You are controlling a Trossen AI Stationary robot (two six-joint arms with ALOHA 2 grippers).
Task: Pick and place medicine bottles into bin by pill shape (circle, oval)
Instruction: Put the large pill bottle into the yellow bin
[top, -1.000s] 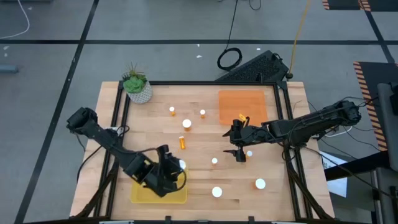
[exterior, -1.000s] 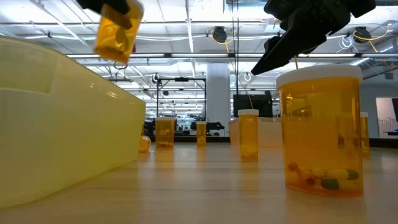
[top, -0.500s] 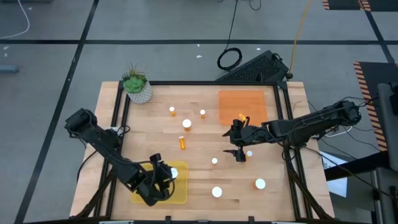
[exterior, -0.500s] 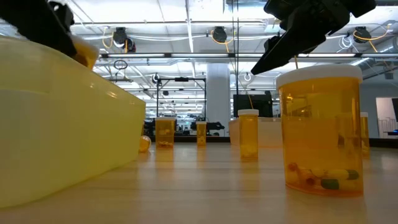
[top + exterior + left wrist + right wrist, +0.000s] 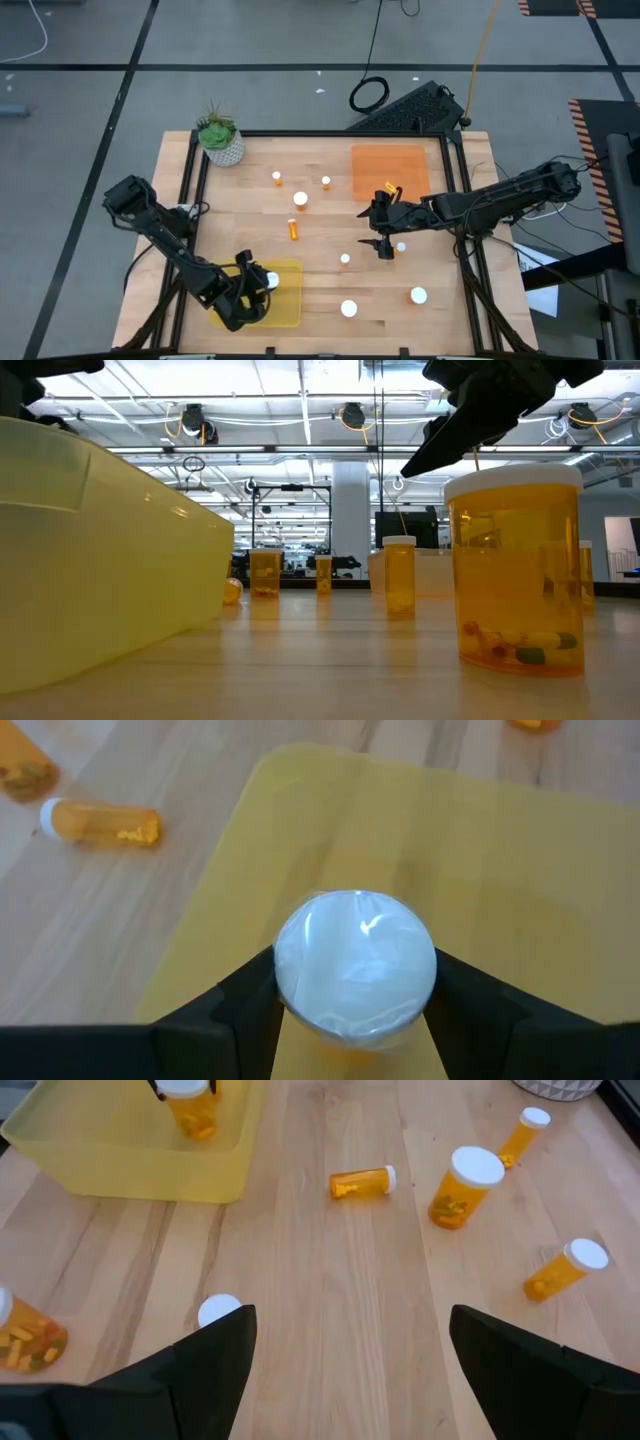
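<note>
Inside yellow tray [image 5: 288,312] — left hand [image 5: 258,290] gripping white-capped bottle [image 5: 355,966].

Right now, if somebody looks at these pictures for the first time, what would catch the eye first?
First comes the left gripper, its jaws shut on a white-capped medicine bottle held over the yellow tray at the table's near edge. Next, the orange tray at the far side, and the right gripper hanging open over mid-table. Around it stand loose bottles, with one lying on its side.
</note>
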